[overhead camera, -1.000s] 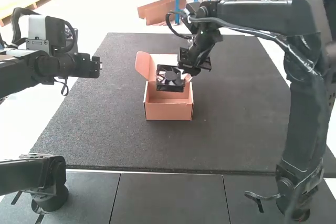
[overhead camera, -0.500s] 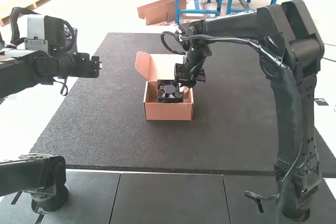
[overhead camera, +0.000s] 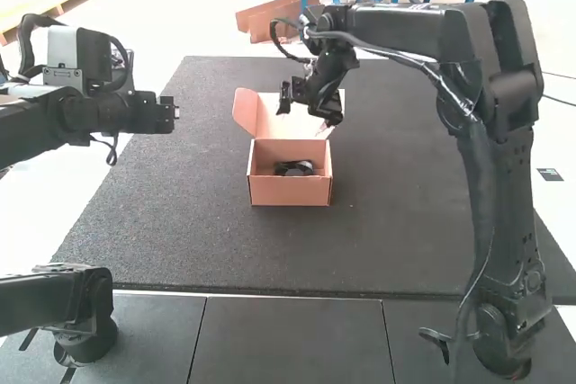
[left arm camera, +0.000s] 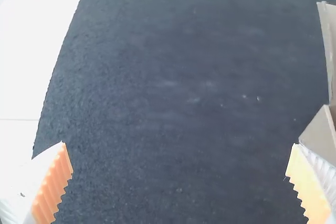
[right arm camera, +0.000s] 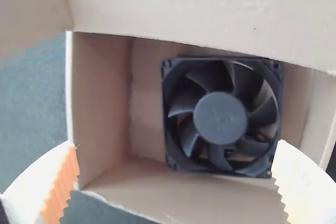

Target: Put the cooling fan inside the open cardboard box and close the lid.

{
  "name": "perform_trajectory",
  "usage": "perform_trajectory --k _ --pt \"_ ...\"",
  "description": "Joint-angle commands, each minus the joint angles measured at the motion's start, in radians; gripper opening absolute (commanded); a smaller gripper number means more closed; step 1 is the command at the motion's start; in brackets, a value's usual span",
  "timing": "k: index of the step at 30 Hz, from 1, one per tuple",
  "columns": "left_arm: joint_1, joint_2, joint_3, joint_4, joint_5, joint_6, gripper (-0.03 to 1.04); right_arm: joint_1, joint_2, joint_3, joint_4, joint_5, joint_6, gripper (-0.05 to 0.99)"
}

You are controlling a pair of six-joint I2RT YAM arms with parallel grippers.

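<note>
The black cooling fan (overhead camera: pixel 290 168) (right arm camera: pixel 221 115) lies flat on the floor of the open cardboard box (overhead camera: pixel 289 186) (right arm camera: pixel 100 124) in the middle of the mat. Its lid (overhead camera: pixel 245 111) stands up at the back left. My right gripper (overhead camera: pixel 306 105) (right arm camera: pixel 173 182) hovers above the box's back edge, open and holding nothing. Out over the mat to the left of the box, my left gripper (overhead camera: pixel 167 112) (left arm camera: pixel 178 182) is open, and a corner of the box (left arm camera: pixel 328 114) shows at the edge of its wrist view.
The box sits on a black rubber mat (overhead camera: pixel 180 204) with bare room all around it. Pale floor (left arm camera: pixel 31 51) lies beyond the mat's left edge.
The right gripper lowered the fan into the box, let go of it and rose back up behind the box. The left arm stayed where it was.
</note>
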Motion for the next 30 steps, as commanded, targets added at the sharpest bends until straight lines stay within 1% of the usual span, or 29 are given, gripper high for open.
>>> perform_trajectory --k 1,2,3,4,6,9,10,13,14,17,19,24,26,30 --pt "-0.004 0.014 0.043 0.006 0.049 -0.014 0.97 -0.061 -0.068 0.094 -0.029 -0.032 -0.025 0.88" --pt "-0.004 0.029 0.044 0.006 0.057 -0.014 0.97 -0.076 -0.074 0.094 -0.035 -0.012 -0.035 0.9" --pt "-0.004 0.045 0.044 0.009 0.06 -0.014 0.97 -0.09 -0.085 0.093 -0.037 0.028 -0.051 0.9" --pt "-0.004 0.06 0.049 0.013 0.06 -0.014 0.97 -0.105 -0.095 0.09 -0.049 0.062 -0.086 0.9" --pt "-0.004 0.092 0.056 0.026 0.064 -0.014 0.97 -0.135 -0.117 0.062 -0.058 0.114 -0.121 0.9" --pt "-0.004 0.141 0.07 0.072 0.064 -0.014 0.97 -0.168 -0.151 0.004 -0.025 0.131 -0.176 0.9" --pt "-0.004 0.16 0.075 0.089 0.064 -0.014 0.97 -0.176 -0.161 -0.016 -0.009 0.137 -0.183 0.9" --pt "-0.004 0.22 0.099 0.127 0.064 -0.015 0.97 -0.184 -0.189 -0.082 0.083 0.137 -0.219 0.9" --pt "-0.004 0.241 0.109 0.138 0.064 -0.015 0.97 -0.184 -0.198 -0.104 0.112 0.136 -0.244 0.9" --pt "-0.004 0.312 0.139 0.162 0.063 -0.017 0.97 -0.182 -0.22 -0.167 0.204 0.116 -0.267 0.9" --pt "-0.004 0.358 0.159 0.179 0.061 -0.017 0.97 -0.181 -0.22 -0.197 0.251 0.114 -0.292 0.9" --pt "-0.004 0.453 0.199 0.228 0.061 -0.015 0.97 -0.184 -0.218 -0.243 0.37 0.105 -0.298 0.9" --pt "-0.008 0.487 0.213 0.248 0.061 -0.015 0.97 -0.185 -0.215 -0.255 0.405 0.108 -0.322 0.9" --pt "-0.039 0.549 0.236 0.291 0.06 -0.015 0.97 -0.188 -0.195 -0.257 0.432 0.11 -0.333 0.9"
